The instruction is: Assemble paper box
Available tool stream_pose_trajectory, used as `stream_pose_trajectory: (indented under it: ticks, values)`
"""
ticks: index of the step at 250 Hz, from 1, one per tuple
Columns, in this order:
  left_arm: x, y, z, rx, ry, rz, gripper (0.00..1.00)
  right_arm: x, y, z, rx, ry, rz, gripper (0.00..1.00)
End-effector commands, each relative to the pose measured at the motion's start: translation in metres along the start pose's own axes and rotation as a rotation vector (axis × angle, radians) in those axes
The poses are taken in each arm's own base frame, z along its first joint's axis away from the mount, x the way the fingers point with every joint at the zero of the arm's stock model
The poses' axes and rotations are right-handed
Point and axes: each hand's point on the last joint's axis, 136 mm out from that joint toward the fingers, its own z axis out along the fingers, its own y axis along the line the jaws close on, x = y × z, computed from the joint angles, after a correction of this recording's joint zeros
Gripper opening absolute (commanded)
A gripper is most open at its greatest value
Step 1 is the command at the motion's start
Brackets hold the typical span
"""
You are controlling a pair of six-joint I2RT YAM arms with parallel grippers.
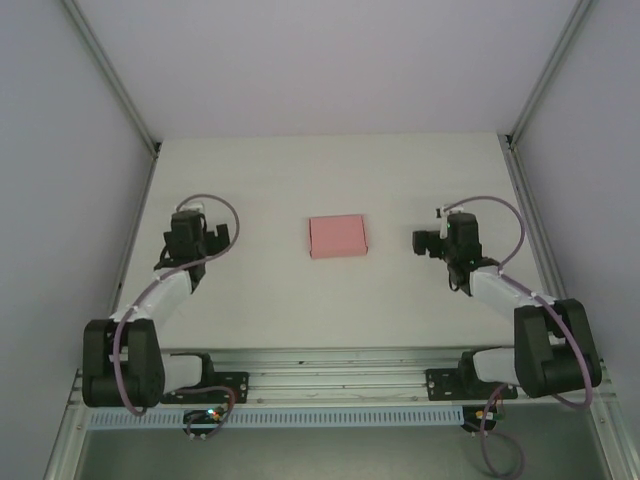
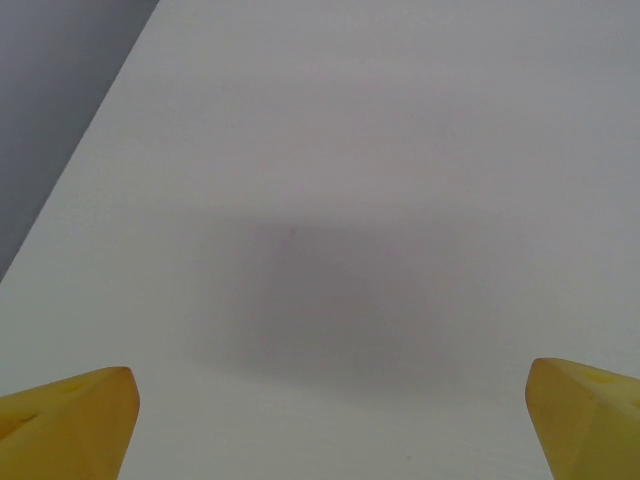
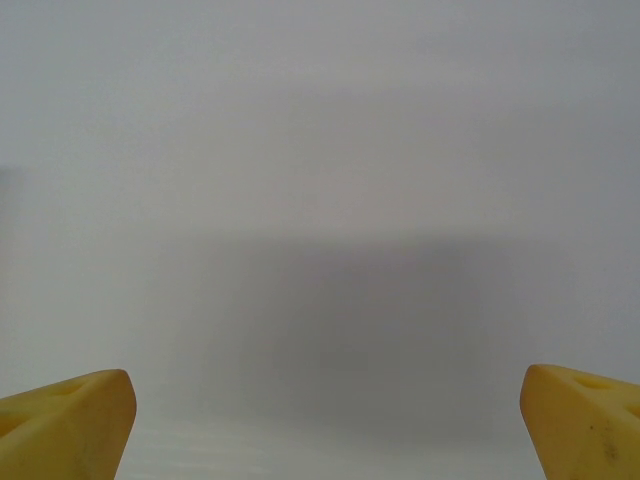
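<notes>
Arms bent, left tool (image 1: 208,232) and right tool (image 1: 428,242) gape, flanking paper box (image 1: 338,236).

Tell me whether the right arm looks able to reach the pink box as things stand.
Probably yes: bare table lies between the right arm and the pink box, and its jaws stand open.

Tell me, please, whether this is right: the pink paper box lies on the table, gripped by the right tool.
Not gripped: the top external view shows the right tool open and well apart from the paper box, which lies on the table.
</notes>
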Motion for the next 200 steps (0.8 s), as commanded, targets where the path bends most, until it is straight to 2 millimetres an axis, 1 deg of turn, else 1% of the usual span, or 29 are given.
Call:
stream_pose_trajectory:
  ticks: [1, 9, 12, 19, 36, 42, 55, 69, 77, 80, 88, 94, 100, 109, 119, 125, 145, 160, 179, 200]
  values:
    - [-0.02, 0.004, 0.005, -0.014, -0.176, 0.001, 1.0, -0.062, 0.01, -0.001, -0.051, -0.28, -0.065, 1.0]
    - [-0.018, 0.001, 0.007, 0.003, -0.208, 0.008, 1.0, -0.06, 0.01, 0.003, -0.061, -0.296, -0.058, 1.0]
    - [-0.017, -0.001, 0.007, 0.01, -0.222, 0.011, 1.0, -0.063, 0.01, 0.002, -0.067, -0.315, -0.048, 1.0]
    - [-0.015, -0.002, 0.007, 0.021, -0.258, 0.018, 1.0, -0.052, 0.009, 0.012, -0.083, -0.294, -0.039, 1.0]
    - [-0.017, 0.001, 0.006, 0.02, -0.293, 0.011, 1.0, -0.039, 0.003, 0.023, -0.101, -0.335, -0.001, 1.0]
    - [-0.018, 0.001, 0.006, 0.026, -0.313, 0.016, 1.0, -0.042, -0.001, 0.021, -0.105, -0.376, 0.027, 1.0]
    - [-0.017, -0.002, 0.003, 0.046, -0.321, 0.01, 1.0, -0.034, -0.013, 0.015, -0.082, -0.344, 0.071, 1.0]
    - [-0.019, 0.0, 0.0, 0.061, -0.357, -0.001, 1.0, -0.037, -0.02, 0.014, -0.057, -0.389, 0.099, 1.0]
    - [-0.02, 0.005, 0.0, 0.043, -0.373, -0.007, 1.0, -0.036, -0.02, 0.016, -0.057, -0.377, 0.1, 1.0]
    - [-0.017, 0.007, 0.001, 0.037, -0.367, -0.015, 1.0, -0.035, -0.02, 0.017, -0.054, -0.364, 0.099, 1.0]
    - [-0.016, 0.013, 0.003, 0.024, -0.4, -0.031, 1.0, -0.036, -0.02, 0.021, -0.054, -0.333, 0.098, 1.0]
    - [-0.012, 0.019, 0.005, 0.007, -0.423, -0.065, 1.0, -0.037, -0.018, 0.024, -0.056, -0.322, 0.089, 1.0]
    - [-0.004, 0.021, 0.01, 0.01, -0.434, -0.08, 1.0, -0.038, -0.016, 0.024, -0.048, -0.329, 0.075, 1.0]
    - [-0.002, 0.013, 0.015, 0.051, -0.463, -0.048, 1.0, -0.037, -0.012, 0.024, -0.055, -0.319, 0.061, 0.99]
    - [0.003, 0.01, 0.02, 0.06, -0.384, -0.035, 1.0, -0.038, -0.012, 0.025, -0.054, -0.318, 0.055, 1.0]
    - [0.002, 0.008, 0.022, 0.062, -0.357, -0.032, 1.0, -0.039, -0.011, 0.024, -0.055, -0.324, 0.055, 1.0]
    - [-0.006, 0.01, 0.023, 0.047, -0.403, -0.023, 1.0, -0.039, -0.011, 0.024, -0.054, -0.32, 0.053, 1.0]
    - [-0.002, 0.01, 0.021, 0.054, -0.402, -0.028, 1.0, -0.038, -0.011, 0.025, -0.055, -0.319, 0.053, 1.0]
    - [-0.004, 0.013, 0.019, 0.042, -0.425, -0.029, 1.0, -0.039, -0.011, 0.024, -0.053, -0.322, 0.053, 1.0]
    - [-0.002, 0.012, 0.02, 0.041, -0.41, -0.032, 1.0, -0.039, -0.011, 0.025, -0.056, -0.321, 0.053, 1.0]
